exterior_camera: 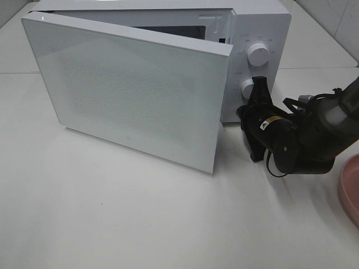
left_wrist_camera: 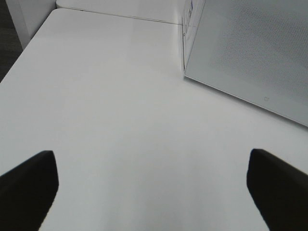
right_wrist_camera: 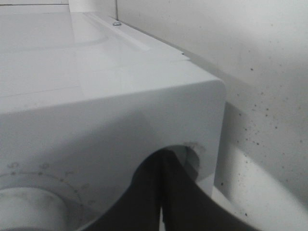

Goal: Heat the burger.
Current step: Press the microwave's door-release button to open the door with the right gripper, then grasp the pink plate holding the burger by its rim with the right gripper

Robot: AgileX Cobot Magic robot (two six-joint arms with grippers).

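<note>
The burger is not in view; the open door (exterior_camera: 134, 89) of the white microwave (exterior_camera: 263, 22) hides the inside. My right gripper (exterior_camera: 259, 84) is shut, its dark fingers (right_wrist_camera: 144, 202) pressed together against the control panel by the lower knob (exterior_camera: 247, 89). The upper knob (exterior_camera: 258, 53) is untouched. In the right wrist view, one knob (right_wrist_camera: 29, 207) shows beside my gripper (right_wrist_camera: 162, 192). My left gripper (left_wrist_camera: 154, 192) is open and empty over bare table, with the door's corner (left_wrist_camera: 250, 57) ahead of it. The left arm does not show in the exterior high view.
A pink plate (exterior_camera: 350, 188) lies at the table's right edge, partly cut off. The microwave door stands only partly open, still across the front of the opening. A speckled white wall (right_wrist_camera: 269, 72) stands behind the microwave. The white table (exterior_camera: 112, 213) stretches in front.
</note>
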